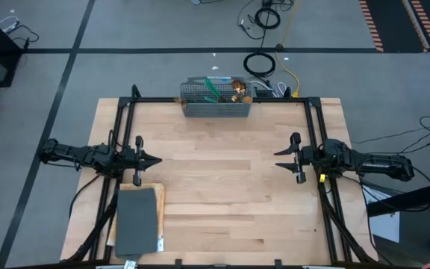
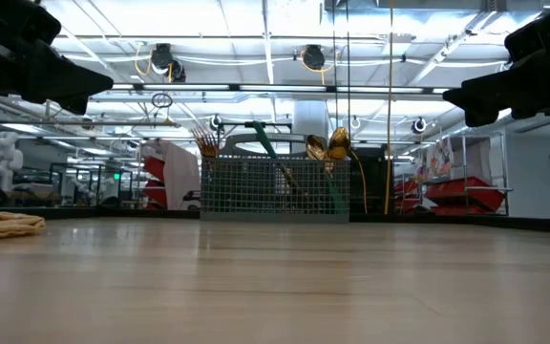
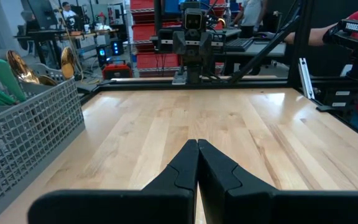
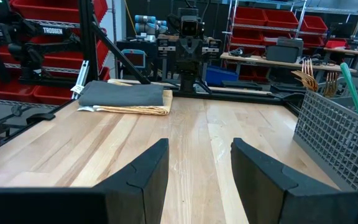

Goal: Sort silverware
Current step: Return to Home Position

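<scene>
Poking from basket (image 1: 216, 110), half-hidden silverware (image 1: 237, 91)

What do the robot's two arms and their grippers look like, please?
The left arm and right arm are black, slender and jointed. The left gripper and right gripper each carry two matte black, wedge-shaped fingers. A small yellow mark shows by the right wrist.

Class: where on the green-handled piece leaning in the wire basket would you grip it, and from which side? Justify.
Probably the free end of the green handle, approached from above. It sticks up past the basket rim at a slant, while mesh walls block its lower part from the sides.
</scene>
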